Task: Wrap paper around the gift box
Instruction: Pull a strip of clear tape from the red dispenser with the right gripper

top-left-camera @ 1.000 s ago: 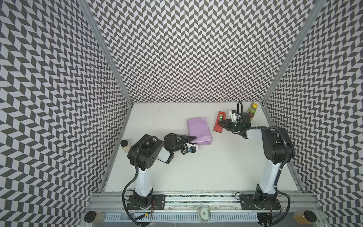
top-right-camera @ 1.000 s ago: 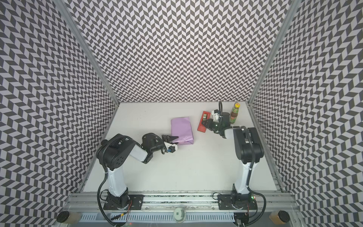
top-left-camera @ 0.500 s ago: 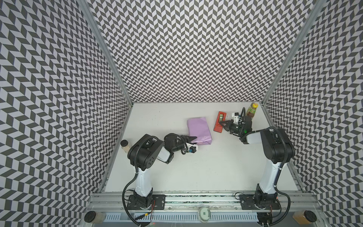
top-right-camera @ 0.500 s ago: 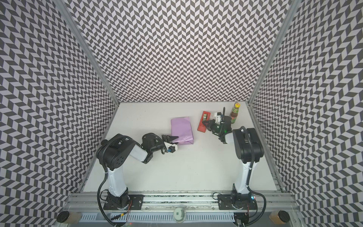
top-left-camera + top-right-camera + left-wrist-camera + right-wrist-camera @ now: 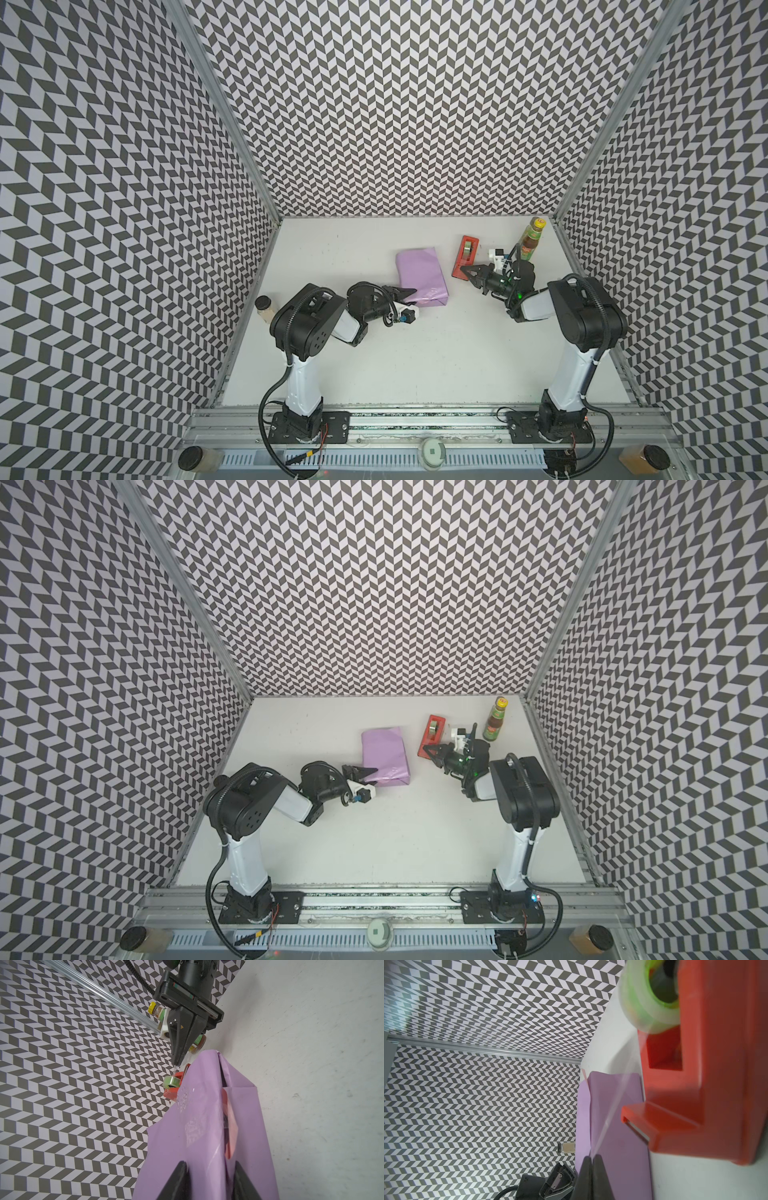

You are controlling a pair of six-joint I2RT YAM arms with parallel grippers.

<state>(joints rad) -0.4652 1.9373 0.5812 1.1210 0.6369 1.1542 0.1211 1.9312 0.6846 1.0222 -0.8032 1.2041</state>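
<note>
The paper (image 5: 420, 274) hides the gift box (the tape dispenser (image 5: 716, 1084) is cut off).

In both top views I have the left arm (image 5: 309, 322) folded at centre-left, forearm low and pointing right. The left end effector (image 5: 411, 291) is rolled on its side, jaws part-closed on the paper (image 5: 197, 1147). The right arm (image 5: 582, 309), at centre-right, reaches left. The right end effector (image 5: 592, 1156) pinches the tape strip (image 5: 611, 1115), fingertips together.
</note>
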